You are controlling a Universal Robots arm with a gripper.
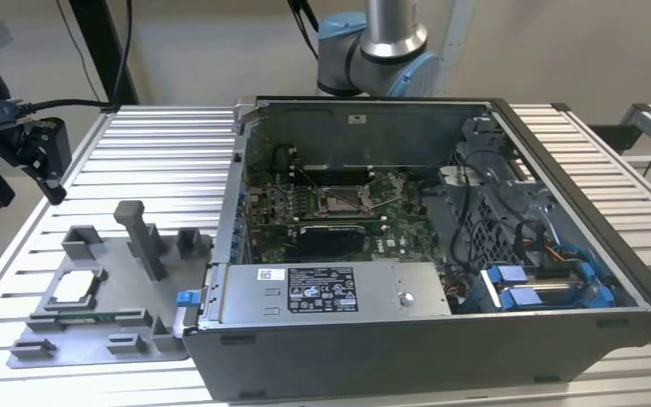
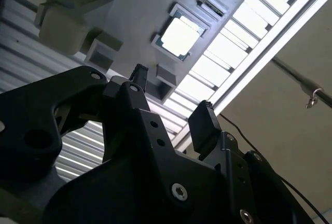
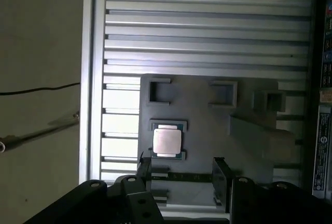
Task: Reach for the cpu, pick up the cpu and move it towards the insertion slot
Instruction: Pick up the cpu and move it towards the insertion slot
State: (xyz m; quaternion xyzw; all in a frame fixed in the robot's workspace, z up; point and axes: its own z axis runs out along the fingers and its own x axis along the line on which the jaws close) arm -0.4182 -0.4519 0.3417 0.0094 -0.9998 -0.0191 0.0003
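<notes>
On ribbed aluminium table (image 1: pixel 145 153), grey fixture plate (image 3: pixel 197 130) holds cpu (image 3: pixel 167 141); tool (image 3: pixel 181 175) spread, empty, apart from it; beige wall (image 1: pixel 213 51) behind.

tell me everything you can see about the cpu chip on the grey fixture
The cpu, a small flat square chip with a silvery-white metal top, lies face up and level in a shallow seat of the grey plastic fixture plate. Low grey ledges flank two opposite edges, and a thin darker rim shows around the metal lid. The black gripper hangs apart from it, jaws open and empty, not touching it.
</notes>
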